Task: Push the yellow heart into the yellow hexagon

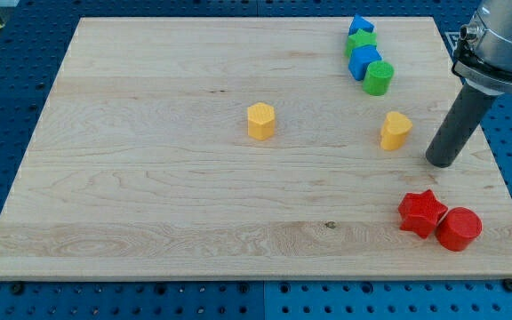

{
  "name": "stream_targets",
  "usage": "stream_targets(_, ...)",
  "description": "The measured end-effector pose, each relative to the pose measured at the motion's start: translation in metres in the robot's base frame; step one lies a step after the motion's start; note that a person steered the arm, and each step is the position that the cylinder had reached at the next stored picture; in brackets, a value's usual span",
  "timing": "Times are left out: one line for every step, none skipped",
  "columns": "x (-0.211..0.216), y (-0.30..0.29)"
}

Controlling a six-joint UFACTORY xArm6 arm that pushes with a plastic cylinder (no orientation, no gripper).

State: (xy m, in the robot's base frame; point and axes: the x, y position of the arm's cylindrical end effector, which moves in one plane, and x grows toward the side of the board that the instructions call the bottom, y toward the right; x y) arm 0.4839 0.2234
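Note:
The yellow heart sits on the wooden board at the view's right. The yellow hexagon sits near the board's middle, well to the left of the heart, with bare wood between them. My tip rests on the board just right of and slightly below the heart, with a small gap between them. The dark rod rises from the tip up to the right, toward the arm at the view's top right corner.
A red star and a red cylinder sit below my tip at the lower right. At the top right, a blue block, a green block, a blue cube and a green cylinder cluster together. The board's right edge is close.

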Motion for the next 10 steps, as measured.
stream_targets(-0.009, 0.000)
stream_targets(-0.023, 0.000)
stream_targets(-0.024, 0.000)
stream_targets(-0.045, -0.012)
stream_targets(-0.059, -0.025)
stream_targets(-0.057, -0.025)
stream_targets(-0.046, -0.025)
stream_targets(-0.045, -0.024)
stream_targets(-0.028, -0.018)
stream_targets(-0.022, -0.018)
